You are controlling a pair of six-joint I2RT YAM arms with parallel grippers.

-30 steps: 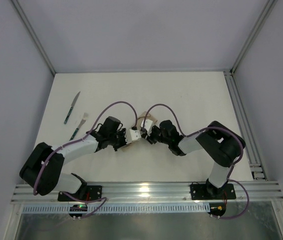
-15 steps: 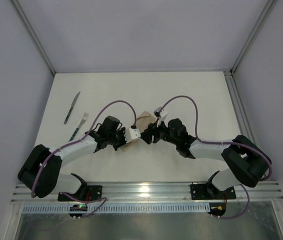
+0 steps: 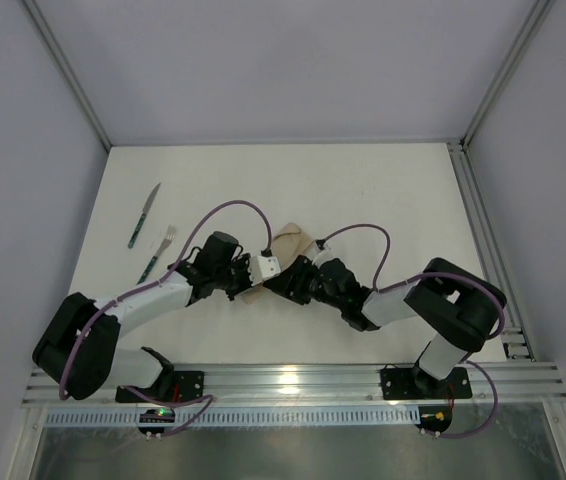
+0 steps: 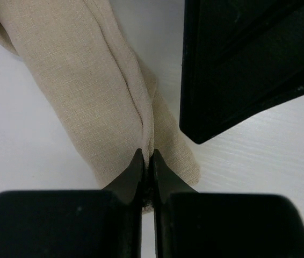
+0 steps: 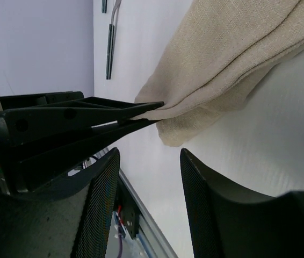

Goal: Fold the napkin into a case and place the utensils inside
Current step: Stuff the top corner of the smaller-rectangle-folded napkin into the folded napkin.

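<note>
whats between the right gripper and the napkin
The left gripper's fingers, in the right wrist view: the open right gripper sits short of the napkin, which the left gripper pinches.

The top external camera stood high above and behind the arm bases and looked down on the whole table (image 3: 383,190) from far. The left wrist camera sat just behind the left gripper (image 4: 147,157) and looked along it, very near the napkin (image 4: 82,80). The right wrist camera looked low across the table through the right gripper (image 5: 149,156), also near. All three views shared the napkin end pinched by the left gripper. The top and right wrist views also shared the fork (image 5: 110,48).
</note>
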